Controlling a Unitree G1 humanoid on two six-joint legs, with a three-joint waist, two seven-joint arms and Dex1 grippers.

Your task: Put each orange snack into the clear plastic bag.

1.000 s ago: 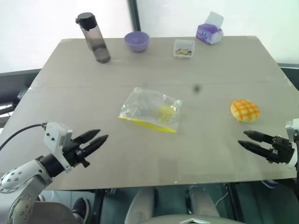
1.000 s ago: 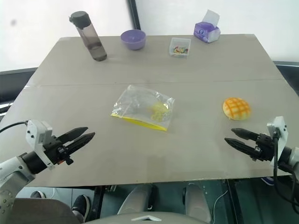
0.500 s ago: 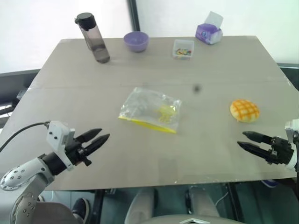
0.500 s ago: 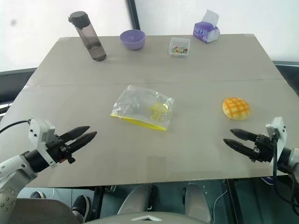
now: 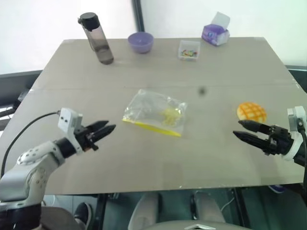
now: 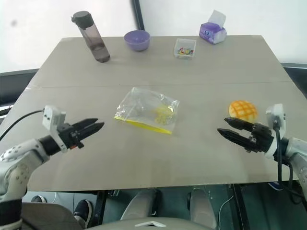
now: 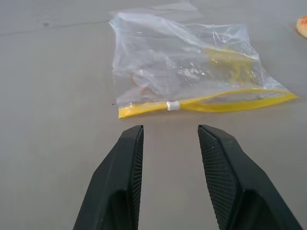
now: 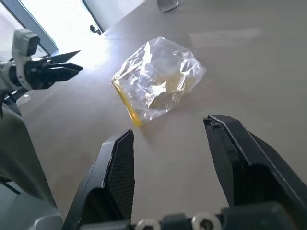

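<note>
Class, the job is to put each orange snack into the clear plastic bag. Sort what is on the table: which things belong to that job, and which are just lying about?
Belongs to the job:
round orange-yellow bun with a pale grid top
flat clear plastic zip bag with a yellow strip

Just lying about:
dark see-through bottle with a black cap
purple bowl
small clear box of colourful bits
purple tissue box

Both arms: silver-grey rounded shells with small dark screw holes. Each wrist carries a white boxy camera block, with a thin black cable looping back. Left pincer (image 5: 106,129) and right pincer (image 5: 241,129): black, tapered, pointed fingers (image 7: 125,187); inner pads finely ribbed.
</note>
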